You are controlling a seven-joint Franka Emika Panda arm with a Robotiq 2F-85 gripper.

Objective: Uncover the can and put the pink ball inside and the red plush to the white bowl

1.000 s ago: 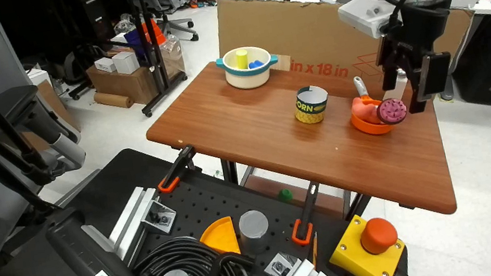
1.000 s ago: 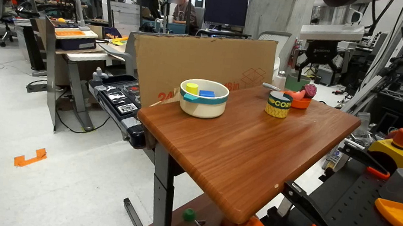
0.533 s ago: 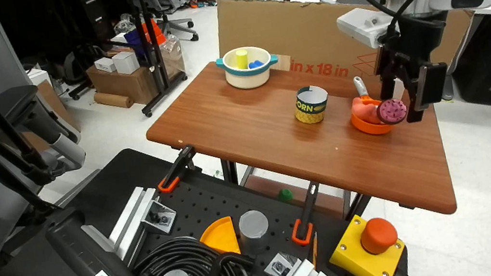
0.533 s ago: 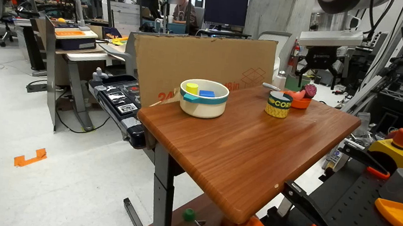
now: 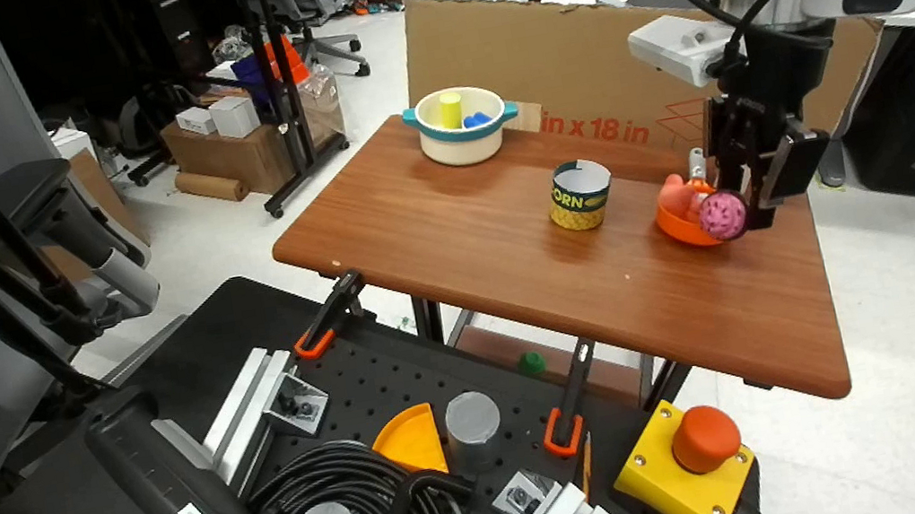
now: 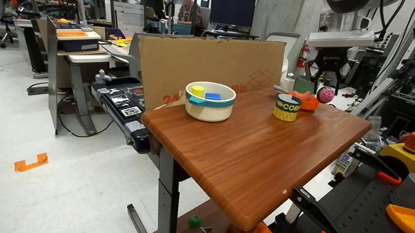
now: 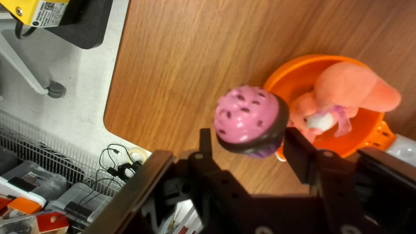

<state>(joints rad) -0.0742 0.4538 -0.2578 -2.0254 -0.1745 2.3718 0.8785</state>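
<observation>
The pink ball [image 7: 248,118], pink with dark specks and a dark band, is at the rim of an orange bowl; it also shows in both exterior views [image 5: 723,215] [image 6: 325,95]. My gripper [image 7: 247,130] is open with its fingers either side of the ball. A gap shows at the left finger; the right finger is close, contact unclear. The red plush [image 7: 344,86] lies in the orange bowl. The yellow can [image 5: 579,207] stands upright mid-table; its top looks pale, and I cannot tell whether it is covered. The white bowl [image 5: 464,147] holds a yellow cylinder and blue pieces.
The orange bowl [image 7: 312,60] has a pale handle [image 5: 696,162] toward the cardboard wall [image 5: 527,56] at the table's back. A slim white bottle [image 6: 288,81] stands behind it. The table edge [image 7: 109,107] lies beyond the ball. Clamps [image 5: 573,394] grip the front edge.
My gripper came down around the pink ball. The ball then turned and shifted slightly. The orange bowl with the red plush turned a little, swinging its handle. The can and white bowl stayed still.
</observation>
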